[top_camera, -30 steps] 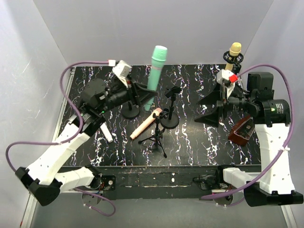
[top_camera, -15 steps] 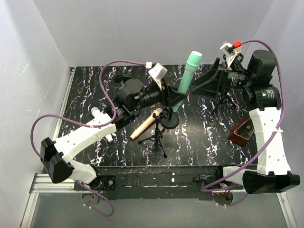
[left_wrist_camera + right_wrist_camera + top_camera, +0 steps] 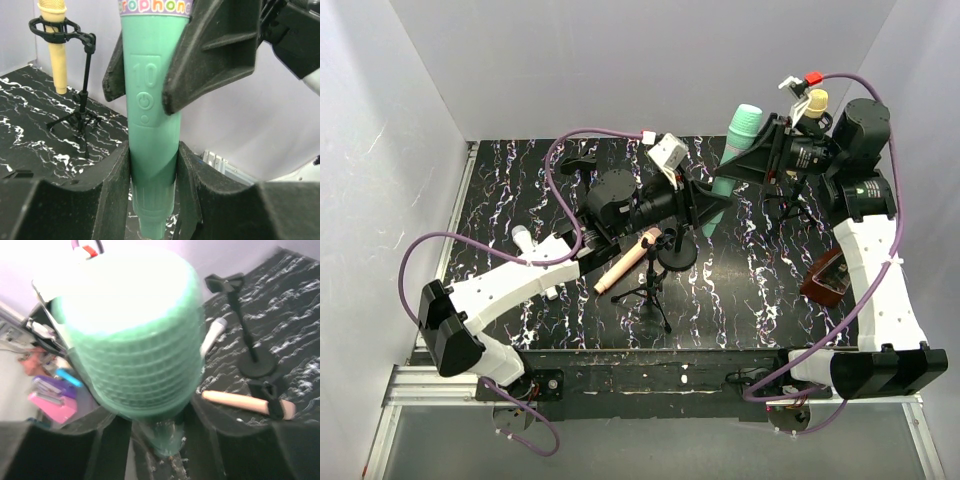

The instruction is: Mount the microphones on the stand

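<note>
The teal-green microphone [image 3: 742, 130] stands tilted in the air over the table's back middle. My left gripper [image 3: 708, 212] is shut on its lower handle [image 3: 152, 165]. My right gripper [image 3: 733, 172] has come in from the right, higher up. In the left wrist view its fingers [image 3: 215, 55] lie against both sides of the body. The right wrist view is filled by the blurred mesh head [image 3: 130, 340]. The yellow-tan microphone [image 3: 815, 101] sits clipped in a tripod stand [image 3: 82, 110] at the back right. The peach-pink microphone [image 3: 623, 265] lies on the table.
A round-base stand [image 3: 677, 250] and a small tripod stand [image 3: 650, 290] stand mid-table beside the peach-pink microphone. The white microphone [image 3: 523, 238] lies at the left, partly under my left arm. A brown object [image 3: 828, 275] rests at the right edge. White walls enclose the table.
My left arm carried the teal-green microphone to the right and leaned it over. My right arm swung up and left to meet it, and its jaws narrowed around the body.
</note>
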`<act>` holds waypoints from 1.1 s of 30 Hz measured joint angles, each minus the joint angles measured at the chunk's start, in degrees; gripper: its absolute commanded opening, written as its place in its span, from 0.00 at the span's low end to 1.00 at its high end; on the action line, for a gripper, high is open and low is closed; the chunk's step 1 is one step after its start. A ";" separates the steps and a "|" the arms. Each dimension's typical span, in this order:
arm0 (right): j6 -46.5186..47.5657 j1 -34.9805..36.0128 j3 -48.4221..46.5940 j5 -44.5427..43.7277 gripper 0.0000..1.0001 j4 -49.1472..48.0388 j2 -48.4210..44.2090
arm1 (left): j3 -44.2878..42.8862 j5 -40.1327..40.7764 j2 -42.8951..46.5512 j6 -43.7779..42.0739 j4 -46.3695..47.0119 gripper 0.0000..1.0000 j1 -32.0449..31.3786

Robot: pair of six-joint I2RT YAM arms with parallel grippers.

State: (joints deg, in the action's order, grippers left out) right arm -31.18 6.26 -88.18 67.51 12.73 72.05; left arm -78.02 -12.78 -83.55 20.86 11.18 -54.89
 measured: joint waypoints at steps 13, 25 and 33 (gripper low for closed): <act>4.90 1.73 3.34 3.37 0.01 -3.17 -0.28 | 7.28 3.21 6.99 1.01 -4.79 0.98 -0.33; 19.78 14.01 -4.50 -1.03 0.01 5.46 3.45 | 12.79 12.83 34.32 -7.91 -26.64 0.96 -0.22; 25.05 18.01 -5.92 -7.96 0.01 6.45 8.44 | 26.80 18.99 38.93 -7.85 -32.98 0.97 -0.20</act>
State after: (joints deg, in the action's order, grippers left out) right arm -6.13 24.27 -94.11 59.55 19.18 80.49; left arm -51.22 6.22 -44.62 13.02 -21.80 -55.09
